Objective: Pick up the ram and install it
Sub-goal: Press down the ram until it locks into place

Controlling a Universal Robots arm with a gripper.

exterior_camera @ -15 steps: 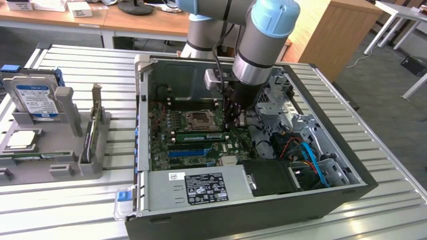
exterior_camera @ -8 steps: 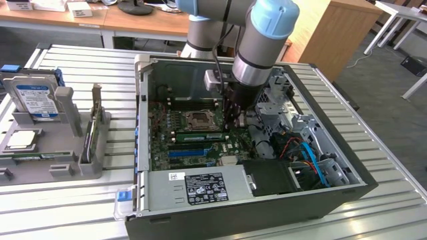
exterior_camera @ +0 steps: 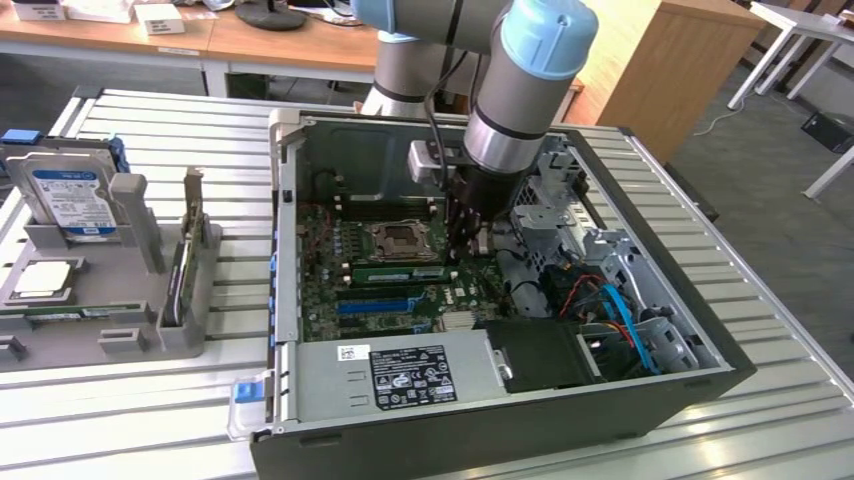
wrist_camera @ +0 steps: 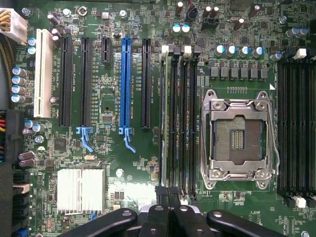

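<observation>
One open computer case (exterior_camera: pixel 507 300) is entered by the gripper (wrist_camera: pixel 170 210), closed above the memory slots just beside the processor socket (wrist_camera: pixel 237 138). The ram (wrist_camera: pixel 168 118) is seen seated there; uneven pressure could leave it tilted or unlatched.

I am working over a ribbed metal tabletop (exterior_camera: pixel 747 300) that is stretching out all around my pincer. Beyond it, wooden desks (exterior_camera: pixel 254 45) are lining the far side, a wooden cabinet (exterior_camera: pixel 674 60) is standing nearby, and a white-legged table (exterior_camera: pixel 801 40) is sitting on grey carpet (exterior_camera: pixel 767 160). Even light is falling everywhere.
</observation>
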